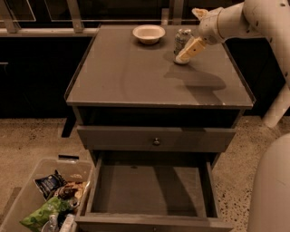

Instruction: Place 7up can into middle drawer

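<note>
The 7up can (182, 38) stands upright at the back right of the cabinet's top, whitish-silver with green markings. My gripper (194, 31) is right beside it on its right side, open. One cream finger (190, 49) reaches down in front of the can's base and the other (198, 12) shows behind and above it. The can is not lifted. The middle drawer (149, 188) is pulled open below, with a bare floor and nothing inside.
A cream shallow bowl (148, 33) sits at the back of the top, left of the can. The shut top drawer front has a small knob (156, 141). A clear bin (27, 199) of snack bags stands on the floor at lower left. The robot's white body (272, 190) fills the lower right.
</note>
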`<state>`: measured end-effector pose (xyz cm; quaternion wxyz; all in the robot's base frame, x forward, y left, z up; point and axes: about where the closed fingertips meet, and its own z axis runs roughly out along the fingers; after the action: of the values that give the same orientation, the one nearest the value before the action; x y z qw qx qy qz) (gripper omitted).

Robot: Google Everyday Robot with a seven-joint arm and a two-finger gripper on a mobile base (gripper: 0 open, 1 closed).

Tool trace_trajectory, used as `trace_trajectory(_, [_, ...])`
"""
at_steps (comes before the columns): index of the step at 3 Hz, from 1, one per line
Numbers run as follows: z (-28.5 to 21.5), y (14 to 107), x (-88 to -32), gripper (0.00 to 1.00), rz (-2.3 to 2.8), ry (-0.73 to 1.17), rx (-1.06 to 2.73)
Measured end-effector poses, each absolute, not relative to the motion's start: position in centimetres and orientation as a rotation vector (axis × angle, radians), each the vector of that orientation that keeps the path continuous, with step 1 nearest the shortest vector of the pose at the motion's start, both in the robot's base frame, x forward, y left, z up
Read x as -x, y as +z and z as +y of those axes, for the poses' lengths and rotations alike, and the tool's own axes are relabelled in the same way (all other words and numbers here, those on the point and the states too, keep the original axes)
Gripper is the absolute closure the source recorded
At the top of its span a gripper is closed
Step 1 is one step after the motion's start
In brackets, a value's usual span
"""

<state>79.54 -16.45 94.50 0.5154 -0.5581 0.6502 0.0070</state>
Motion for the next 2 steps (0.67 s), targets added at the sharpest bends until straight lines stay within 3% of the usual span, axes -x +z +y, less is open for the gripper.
trace_trajectory(2, [-17.3,94.3,-83.2,0.0,1.686,-0.006,1.193])
